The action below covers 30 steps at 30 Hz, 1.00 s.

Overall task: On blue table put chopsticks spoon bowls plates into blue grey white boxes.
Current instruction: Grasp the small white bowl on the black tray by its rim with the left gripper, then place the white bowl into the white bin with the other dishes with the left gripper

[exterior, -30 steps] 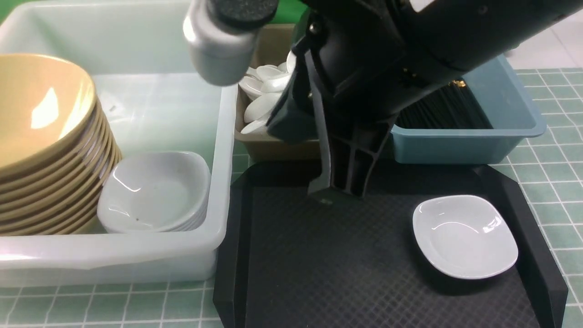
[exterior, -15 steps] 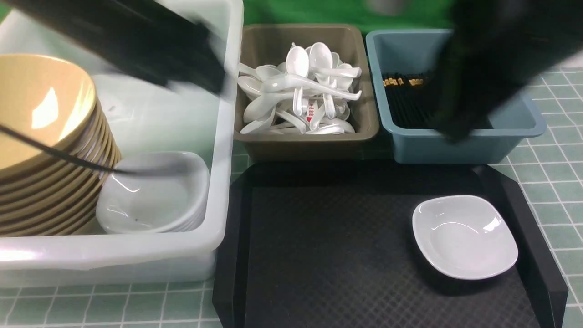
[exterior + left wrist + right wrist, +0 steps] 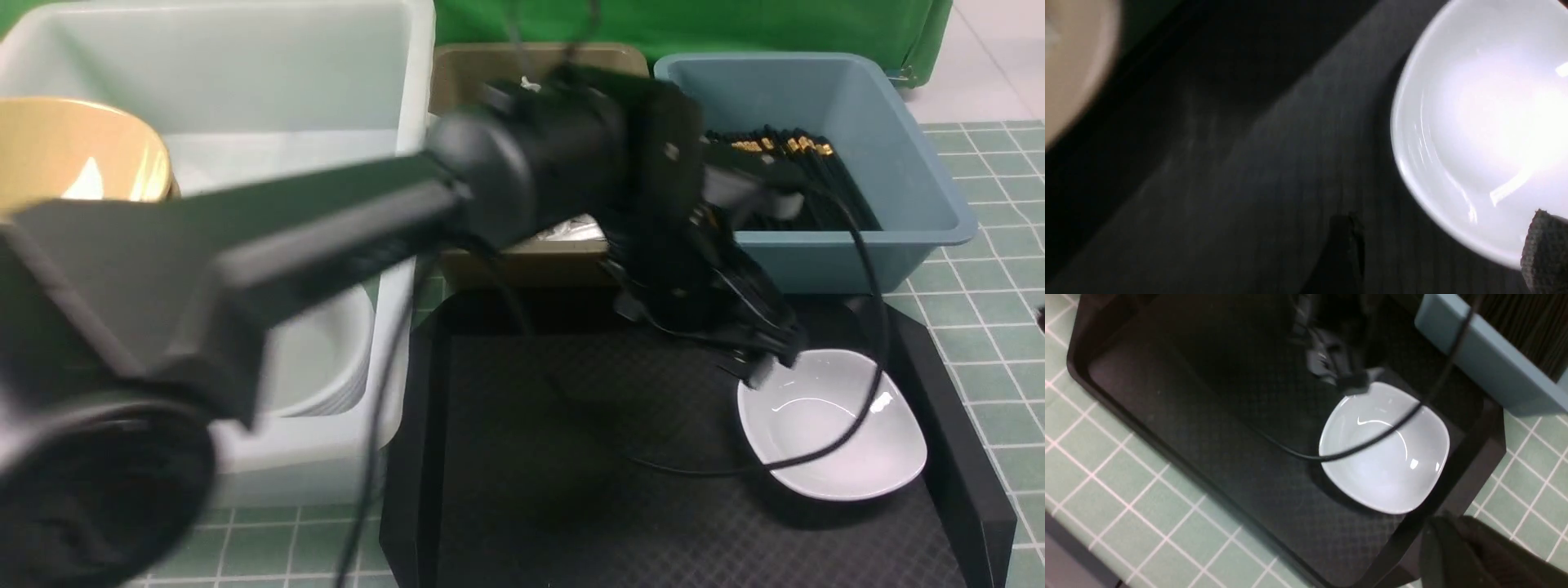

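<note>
My left end effector [image 3: 766,369] hangs over the plate [image 3: 833,433] at the tray's [image 3: 571,457] right edge, jaws spread, gripping nothing. My right end effector [image 3: 1447,543] is closed.

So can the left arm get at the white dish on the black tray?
Probably yes: the left gripper hangs open at the rim of the white dish, with nothing on the tray between them; only its own cable loops over the dish.

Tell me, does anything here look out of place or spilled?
One small white dish lies alone on the black tray, while the other dishes are stacked in the big white box. Nothing looks spilled or broken.
</note>
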{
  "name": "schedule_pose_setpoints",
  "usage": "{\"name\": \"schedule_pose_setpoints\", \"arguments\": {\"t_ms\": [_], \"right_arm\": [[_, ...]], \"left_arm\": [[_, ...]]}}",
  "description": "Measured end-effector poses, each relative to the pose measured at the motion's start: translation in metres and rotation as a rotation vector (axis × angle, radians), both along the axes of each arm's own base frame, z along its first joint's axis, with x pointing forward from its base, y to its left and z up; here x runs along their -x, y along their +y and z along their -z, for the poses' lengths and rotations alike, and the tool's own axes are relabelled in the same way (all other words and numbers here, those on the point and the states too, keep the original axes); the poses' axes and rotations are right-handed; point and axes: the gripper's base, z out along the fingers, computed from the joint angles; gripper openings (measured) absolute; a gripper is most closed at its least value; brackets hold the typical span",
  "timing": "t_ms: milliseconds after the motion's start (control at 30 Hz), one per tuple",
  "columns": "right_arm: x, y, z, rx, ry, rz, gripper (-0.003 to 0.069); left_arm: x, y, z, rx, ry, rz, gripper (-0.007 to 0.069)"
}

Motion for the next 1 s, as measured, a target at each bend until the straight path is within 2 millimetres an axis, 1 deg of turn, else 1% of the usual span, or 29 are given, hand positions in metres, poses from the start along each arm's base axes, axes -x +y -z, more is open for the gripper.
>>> {"name": "schedule_pose_setpoints", "arguments": {"t_ms": [33, 100, 167, 200, 267, 300, 367, 433, 467, 533, 567, 633, 700, 767, 833, 867, 900, 933, 967, 1000], "right_arm": [[0.001, -0.001, 0.000, 0.000, 0.000, 0.000, 0.0048], [0.003, -0.002, 0.002, 0.001, 0.000, 0.001, 0.0048], [0.004, -0.002, 0.002, 0.002, 0.001, 0.001, 0.0048], [0.004, -0.002, 0.002, 0.002, 0.001, 0.001, 0.0048], [0.004, -0.002, 0.002, 0.002, 0.001, 0.001, 0.0048], [0.004, -0.003, 0.002, 0.002, 0.001, 0.001, 0.0048], [0.004, -0.003, 0.002, 0.001, 0.000, 0.001, 0.0048], [0.004, -0.003, 0.002, 0.001, 0.000, 0.001, 0.0048], [0.004, -0.003, 0.002, 0.001, 0.000, 0.001, 0.0048], [0.004, -0.003, 0.002, 0.001, 0.000, 0.001, 0.0048], [0.004, -0.003, 0.002, 0.001, 0.000, 0.001, 0.0048], [0.004, -0.002, 0.002, -0.001, -0.003, 0.001, 0.0048], [0.003, -0.002, 0.000, -0.008, -0.017, -0.003, 0.0048], [0.000, 0.002, -0.004, -0.027, -0.031, -0.023, 0.0048], [-0.004, 0.009, -0.009, -0.055, -0.041, -0.070, 0.0048], [-0.004, 0.010, -0.011, -0.061, -0.044, -0.076, 0.0048], [-0.007, 0.017, -0.013, -0.088, -0.042, -0.118, 0.0048], [-0.011, 0.023, -0.015, -0.113, -0.036, -0.150, 0.0048], [-0.013, 0.025, -0.015, -0.110, -0.039, -0.164, 0.0048], [-0.018, 0.034, -0.018, -0.140, -0.038, -0.208, 0.0048]], "left_arm": [[-0.002, -0.003, 0.004, 0.000, 0.004, 0.001, 0.0500], [-0.007, -0.013, 0.020, 0.001, 0.024, 0.001, 0.0500], [-0.010, -0.019, 0.028, 0.007, 0.035, 0.000, 0.0498], [-0.012, -0.025, 0.039, 0.009, 0.050, -0.001, 0.0491], [-0.014, -0.031, 0.048, 0.012, 0.064, 0.001, 0.0454], [-0.014, -0.033, 0.051, 0.009, 0.066, 0.003, 0.0421], [-0.014, -0.036, 0.052, 0.015, 0.065, 0.005, 0.0321], [-0.013, -0.037, 0.052, 0.016, 0.069, 0.007, 0.0256], [-0.012, -0.038, 0.052, 0.015, 0.071, 0.009, 0.0129], [-0.012, -0.038, 0.045, 0.044, 0.076, -0.005, 0.0068], [-0.012, -0.037, 0.042, 0.046, 0.074, -0.005, 0.0059], [-0.011, -0.031, 0.020, 0.055, 0.048, 0.011, 0.0020], [-0.012, -0.018, -0.007, 0.036, -0.004, 0.031, 0.0008], [-0.013, 0.001, -0.042, 0.033, -0.056, 0.023, 0.0005], [-0.010, 0.027, -0.085, 0.023, -0.127, 0.010, 0.0005], [-0.008, 0.031, -0.094, 0.028, -0.141, 0.008, 0.0005], [-0.002, 0.052, -0.123, 0.009, -0.190, -0.005, 0.0004], [0.004, 0.072, -0.147, -0.016, -0.228, -0.021, 0.0004], [0.005, 0.077, -0.150, -0.026, -0.228, -0.026, 0.0004], [0.016, 0.105, -0.180, -0.056, -0.292, -0.061, 0.0004]]}}
